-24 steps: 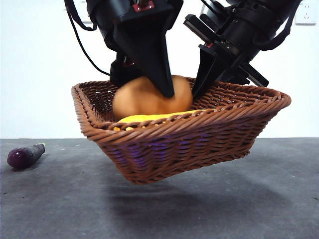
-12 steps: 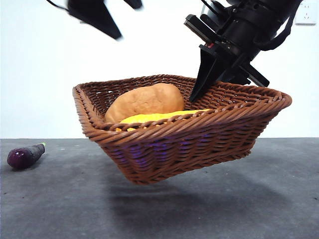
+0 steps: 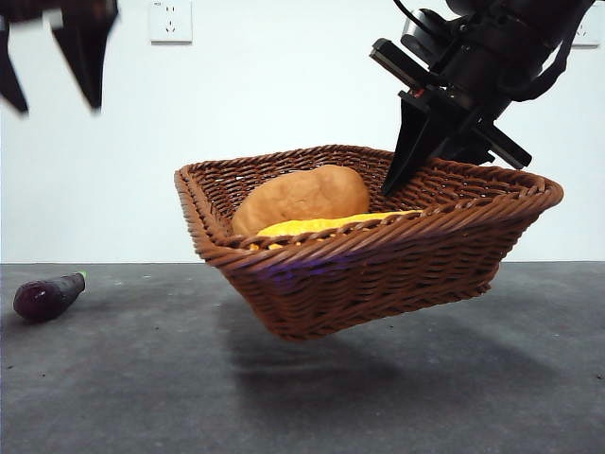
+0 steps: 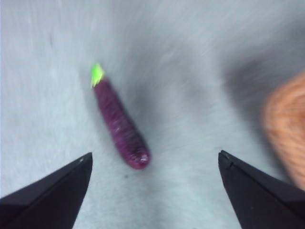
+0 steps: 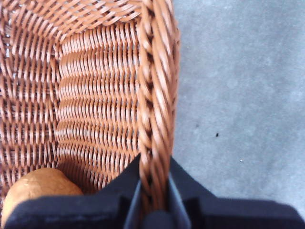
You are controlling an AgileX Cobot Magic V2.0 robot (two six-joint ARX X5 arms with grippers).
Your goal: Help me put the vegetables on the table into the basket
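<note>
The wicker basket (image 3: 378, 274) hangs tilted above the table (image 3: 142, 397), its right rear rim (image 5: 153, 119) pinched by my shut right gripper (image 3: 402, 180) (image 5: 153, 193). Inside it lie the orange-brown potato (image 3: 302, 194) (image 5: 33, 191) and a yellow vegetable (image 3: 321, 226). The small purple eggplant (image 3: 47, 295) (image 4: 121, 126) with its green stem lies on the table at the far left. High above it hangs my left gripper (image 3: 52, 99) (image 4: 155, 155), open and empty, blurred by motion.
A white wall with a power socket (image 3: 170, 21) stands behind the table. In the left wrist view an orange blur of the basket (image 4: 286, 129) shows at one side.
My left gripper let go of the potato in the basket, rose and swung left to above the eggplant. The basket, still held by the right gripper, shifted slightly right.
</note>
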